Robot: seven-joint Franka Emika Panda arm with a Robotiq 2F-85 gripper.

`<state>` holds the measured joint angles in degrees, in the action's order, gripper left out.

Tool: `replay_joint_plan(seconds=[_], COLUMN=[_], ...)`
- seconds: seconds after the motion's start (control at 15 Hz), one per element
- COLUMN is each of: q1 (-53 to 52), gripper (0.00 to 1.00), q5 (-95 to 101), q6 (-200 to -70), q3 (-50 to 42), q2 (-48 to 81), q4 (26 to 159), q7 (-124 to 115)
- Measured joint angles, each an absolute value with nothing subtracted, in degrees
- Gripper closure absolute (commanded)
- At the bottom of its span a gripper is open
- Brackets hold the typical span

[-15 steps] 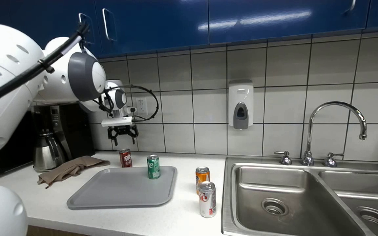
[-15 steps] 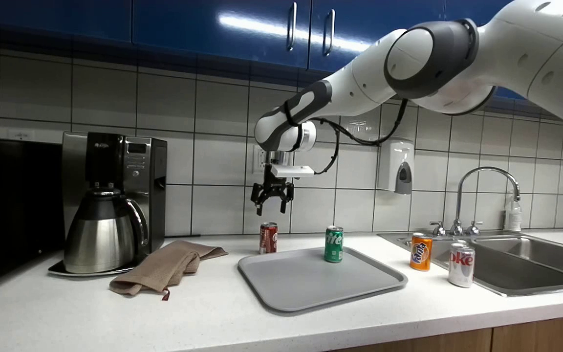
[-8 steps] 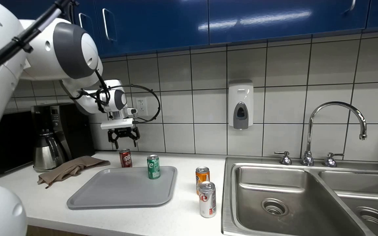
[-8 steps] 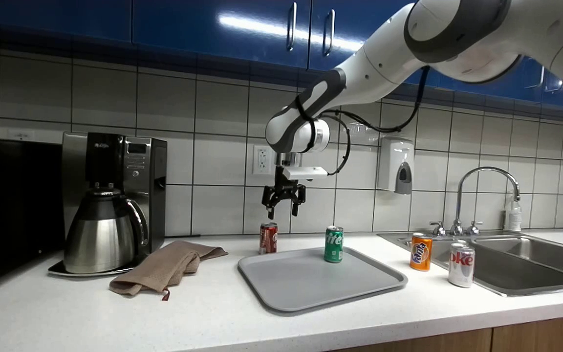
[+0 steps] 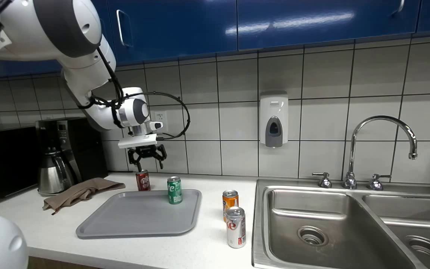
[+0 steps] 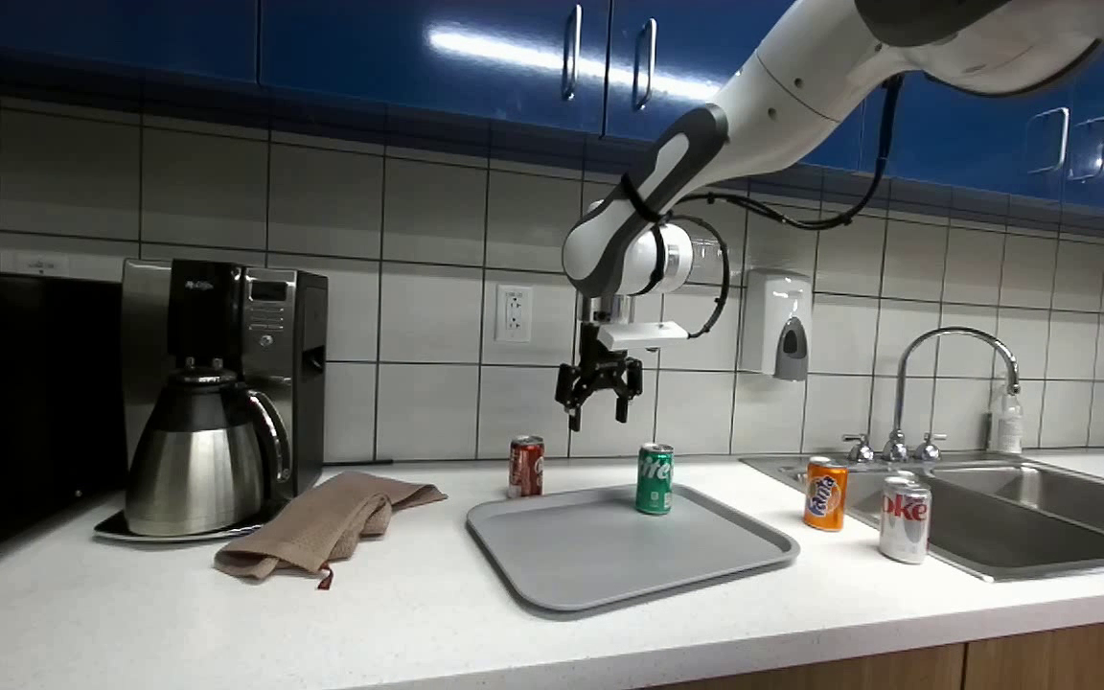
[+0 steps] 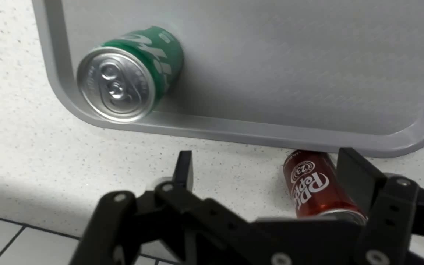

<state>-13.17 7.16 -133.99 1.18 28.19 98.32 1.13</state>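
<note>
My gripper (image 5: pixel 150 166) hangs in the air above the back of the counter, fingers spread and pointing down, with nothing held. In an exterior view, the gripper (image 6: pixel 598 418) is higher than the cans and sideways between the red Dr Pepper can (image 6: pixel 526 468) and the green Sprite can (image 6: pixel 655 479). The Sprite can stands upright on the grey tray (image 6: pixel 609 565), near its back corner. In the wrist view the Dr Pepper can (image 7: pixel 313 184) appears below, beside the right finger (image 7: pixel 359 176), just outside the tray's edge; part of its top is hidden by the gripper.
An orange Fanta can (image 6: pixel 825 494) and a silver Diet Coke can (image 6: pixel 905 522) stand between tray and sink (image 5: pixel 312 213). A brown cloth (image 6: pixel 332 527) lies before the coffee maker (image 6: pixel 226 402). Blue cabinets (image 5: pixel 174 26) hang overhead; a soap dispenser (image 5: pixel 274 119) is on the tiled wall.
The gripper has moved to the right in both exterior views, from above the Dr Pepper can toward the Sprite can, staying open. The arm's elbow has risen. Cans and tray have not moved.
</note>
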Motion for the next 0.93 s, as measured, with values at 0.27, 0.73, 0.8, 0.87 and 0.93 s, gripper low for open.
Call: replay_joint_plan(seconds=[0.27,0.73,0.8,0.87,0.93], q1=[-11.6,-7.9,-7.6,-7.5,-7.4], gripper=[0.00,0.00,0.00,0.00,0.00], q5=[7.2,7.1,7.1,7.1,7.1], q6=[-134.1,-134.1,-134.2,-134.3,-134.4], q3=[0.2,-0.1,-0.1,-0.1,-0.1], q2=[26.4,27.9,28.4,28.9,29.5], q4=[100.7,101.2,101.2,101.1,100.9], q7=[0.6,0.6,0.6,0.6,0.6])
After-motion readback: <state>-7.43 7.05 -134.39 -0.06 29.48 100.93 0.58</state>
